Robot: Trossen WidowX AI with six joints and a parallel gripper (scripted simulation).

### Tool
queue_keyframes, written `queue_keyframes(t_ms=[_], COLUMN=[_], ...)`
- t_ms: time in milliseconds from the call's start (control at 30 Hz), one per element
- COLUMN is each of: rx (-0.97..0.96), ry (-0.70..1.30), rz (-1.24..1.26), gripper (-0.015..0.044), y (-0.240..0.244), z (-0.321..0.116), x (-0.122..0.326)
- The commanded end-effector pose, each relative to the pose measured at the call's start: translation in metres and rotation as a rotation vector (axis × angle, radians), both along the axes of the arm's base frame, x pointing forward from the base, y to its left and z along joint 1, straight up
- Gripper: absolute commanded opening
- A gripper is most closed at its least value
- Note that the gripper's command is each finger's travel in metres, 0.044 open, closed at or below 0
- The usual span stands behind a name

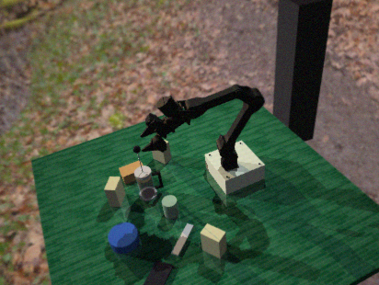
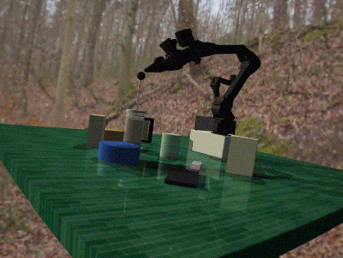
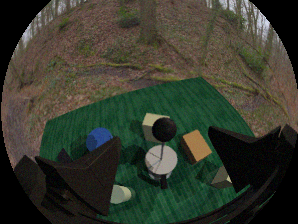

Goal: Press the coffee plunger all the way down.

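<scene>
The coffee press (image 1: pixel 143 180) (image 2: pixel 134 130) (image 3: pixel 169 159) stands upright, with its dark handle (image 1: pixel 160 179) (image 2: pixel 151 130) (image 3: pixel 163 183) on the side toward the arm base. Its plunger is up: a thin rod rises from the lid to a black knob (image 1: pixel 136 149) (image 2: pixel 141 76) (image 3: pixel 164 130). My gripper (image 1: pixel 143 142) (image 2: pixel 146 71) (image 3: pixel 167 136) is wide open and empty, tilted a little downward. Its fingertips are near knob height, just on the arm's side of the knob. In the wrist view the knob shows between the fingertips; contact is not visible.
An orange block (image 1: pixel 131 172) (image 3: pixel 196 146) and cream blocks (image 1: pixel 114 191) (image 1: pixel 162 153) stand close around the press. A pale green cylinder (image 1: pixel 169 207) (image 2: pixel 170 146), a blue disc (image 1: pixel 123 237) (image 2: pixel 119 152) and another cream block (image 1: pixel 213 240) (image 2: pixel 241 156) stand nearer the front.
</scene>
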State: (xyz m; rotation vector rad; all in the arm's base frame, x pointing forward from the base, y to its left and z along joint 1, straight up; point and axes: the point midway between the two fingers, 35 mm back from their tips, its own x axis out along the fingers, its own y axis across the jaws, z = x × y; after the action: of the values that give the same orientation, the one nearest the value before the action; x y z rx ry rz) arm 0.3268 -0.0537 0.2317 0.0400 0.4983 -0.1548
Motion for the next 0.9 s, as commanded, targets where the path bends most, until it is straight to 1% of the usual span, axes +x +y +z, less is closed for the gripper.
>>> queue_keyframes(t_ms=[0, 667, 867], rx=[0.002, 0.001, 0.001], ry=[0.011, 0.009, 0.009], rz=[-0.008, -0.009, -0.009], gripper=[0.0440, 0.0440, 0.0282], y=[-0.002, -0.007, -0.007], z=[-0.008, -0.023, -0.023], x=[0.005, 0.031, 0.031])
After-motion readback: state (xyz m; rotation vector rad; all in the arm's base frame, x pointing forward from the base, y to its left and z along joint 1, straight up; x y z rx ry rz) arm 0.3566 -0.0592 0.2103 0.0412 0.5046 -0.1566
